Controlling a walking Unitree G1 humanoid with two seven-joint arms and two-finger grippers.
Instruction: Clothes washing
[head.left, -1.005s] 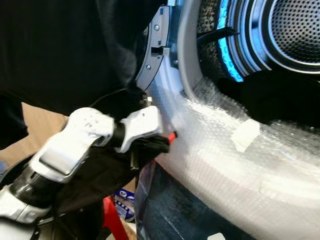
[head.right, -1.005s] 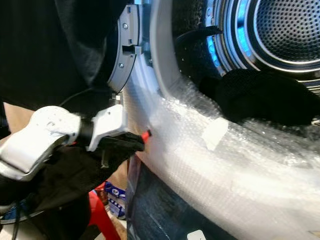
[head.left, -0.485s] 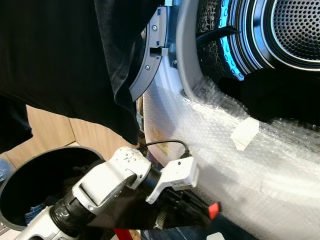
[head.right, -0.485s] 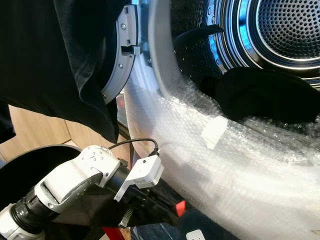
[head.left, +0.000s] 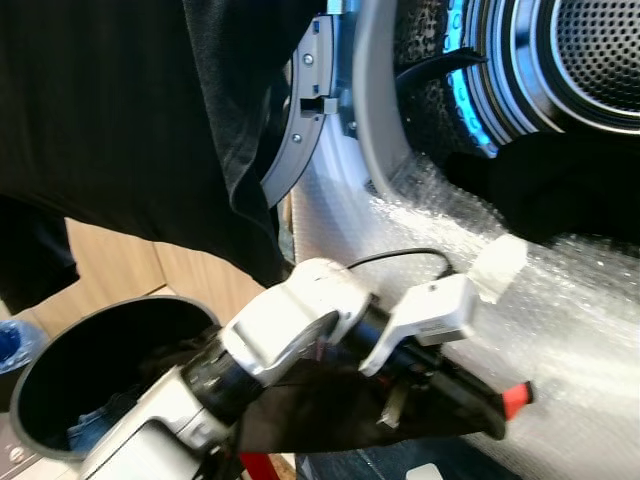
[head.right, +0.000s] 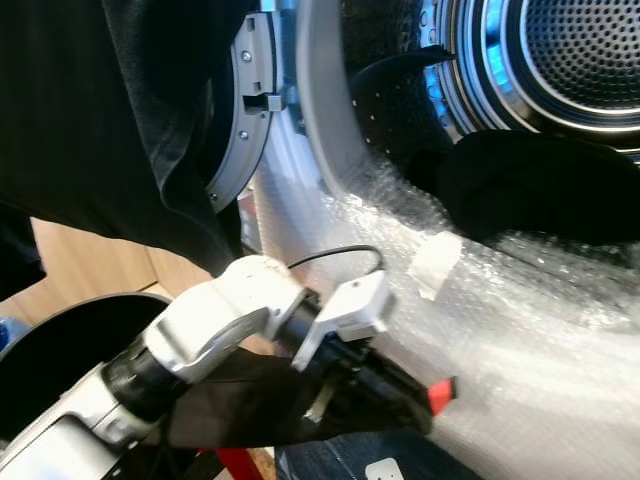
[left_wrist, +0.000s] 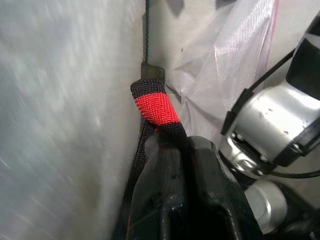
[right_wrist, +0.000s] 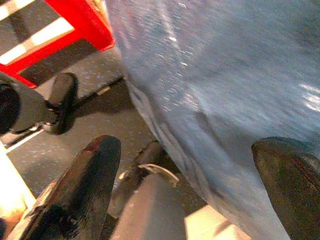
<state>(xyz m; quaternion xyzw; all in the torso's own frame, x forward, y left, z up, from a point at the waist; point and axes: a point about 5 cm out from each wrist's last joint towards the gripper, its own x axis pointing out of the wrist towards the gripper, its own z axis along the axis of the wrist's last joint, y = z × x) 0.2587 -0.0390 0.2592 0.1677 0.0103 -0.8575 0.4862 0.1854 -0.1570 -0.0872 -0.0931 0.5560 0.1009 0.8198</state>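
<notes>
Black fabric with a red woven tab, a dark garment (head.left: 330, 415), hangs from your left gripper (head.left: 470, 390), whose jaws are clamped together on it just in front of the bubble-wrapped lower rim (head.left: 560, 320) of the washing machine's round door opening. The red-and-black tab (left_wrist: 155, 107) pokes out past the jaws in the left wrist view and lies close against the pale wrapped surface. Another black garment (head.right: 540, 185) lies in the mouth of the perforated steel drum (head.right: 580, 50), draped over the inner edge of the opening. A strip of white tape (head.left: 497, 268) sticks to the bubble wrap near your left wrist. A large black cloth (head.left: 130, 110) hangs over the open door's grey ring (head.left: 300, 120). Below your left arm sits a round black laundry basket (head.left: 60, 370) with blue clothing inside. Your right gripper (right_wrist: 190, 175) hangs low with its jaws apart, next to blue denim fabric (right_wrist: 225, 90) and above a speckled grey floor (right_wrist: 65, 150) beside a red frame (right_wrist: 75, 25).
</notes>
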